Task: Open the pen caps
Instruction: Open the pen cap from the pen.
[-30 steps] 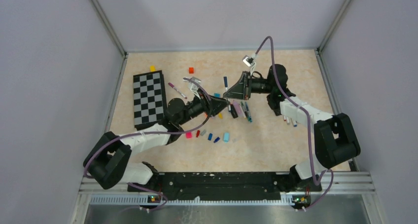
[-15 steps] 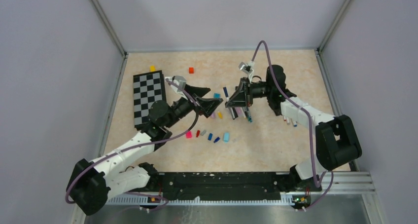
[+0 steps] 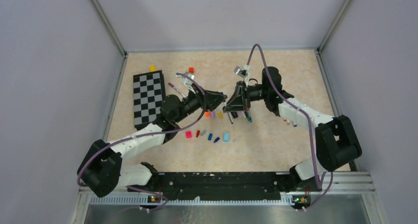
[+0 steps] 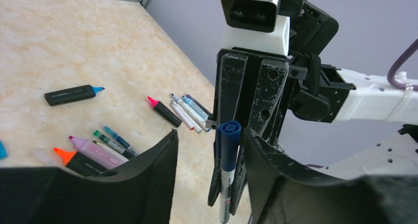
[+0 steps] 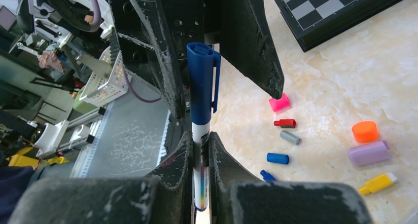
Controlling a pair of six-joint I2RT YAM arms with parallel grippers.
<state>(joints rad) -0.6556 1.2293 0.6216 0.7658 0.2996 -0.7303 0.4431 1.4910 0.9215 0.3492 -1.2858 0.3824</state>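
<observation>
A pen with a white barrel [image 5: 199,152] and a dark blue pen cap [image 5: 201,81] stands between my two grippers. My right gripper [image 5: 199,141] is shut on the barrel. My left gripper [image 4: 209,135] is open and straddles the cap [image 4: 229,135]. The cap sits close to one finger [image 4: 276,179], with a wide gap to the other finger [image 4: 148,179]. In the top view the two grippers [image 3: 217,99] [image 3: 230,105] meet nose to nose mid-table. Loose caps lie below them: pink [image 3: 188,134], red [image 3: 197,133], grey [image 3: 203,132], blue [image 3: 210,136], light blue [image 3: 226,136].
A checkerboard [image 3: 149,98] lies at the left, with a yellow cube [image 3: 152,68] and a red cube [image 3: 191,70] behind it. Uncapped pens lie under the right gripper [image 3: 245,114] and further right [image 3: 291,120]. A black highlighter [image 4: 69,94] and several markers [image 4: 190,113] rest on the table.
My left gripper drew back to the left and opened wide, then came back onto the pen with narrower jaws. My right gripper shifted slightly toward my base, still holding the pen.
</observation>
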